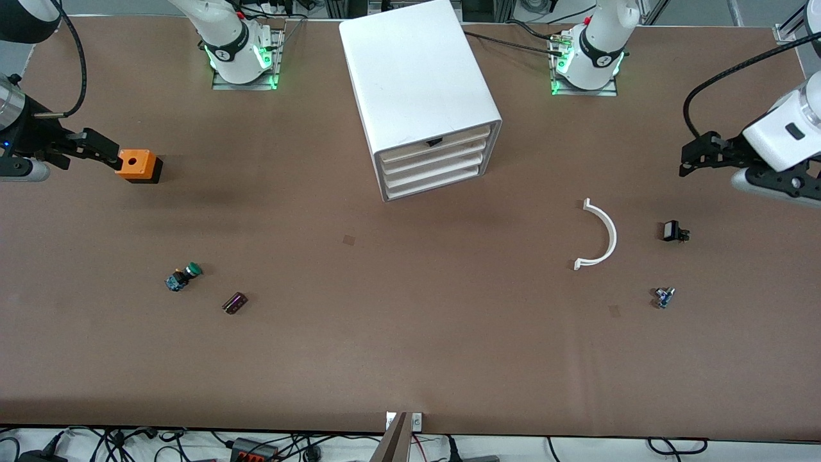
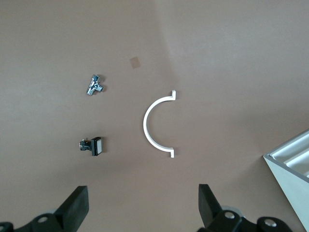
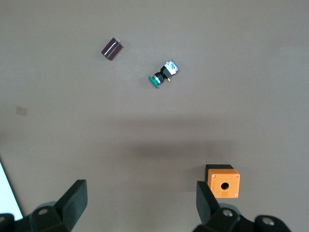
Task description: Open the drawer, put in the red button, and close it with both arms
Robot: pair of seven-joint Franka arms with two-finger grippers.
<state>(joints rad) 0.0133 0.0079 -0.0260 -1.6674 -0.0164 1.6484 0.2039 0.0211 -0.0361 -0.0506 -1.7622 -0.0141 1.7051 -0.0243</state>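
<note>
My left gripper (image 2: 141, 208) hangs over bare table at the left arm's end, jaws wide apart, holding nothing. My right gripper (image 3: 140, 205) hangs beside the orange box (image 1: 136, 164), jaws also wide apart, empty. All 4 drawers shut; top drawer (image 1: 436, 145) in the cabinet (image 1: 417, 83). Can't spot the red button.

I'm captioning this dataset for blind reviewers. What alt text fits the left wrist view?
Looking down past the open left gripper at a brown table: a white half-ring bracket lies in the middle, with a small black part and a small metal part beside it. A corner of the white drawer cabinet shows at the edge.
</note>
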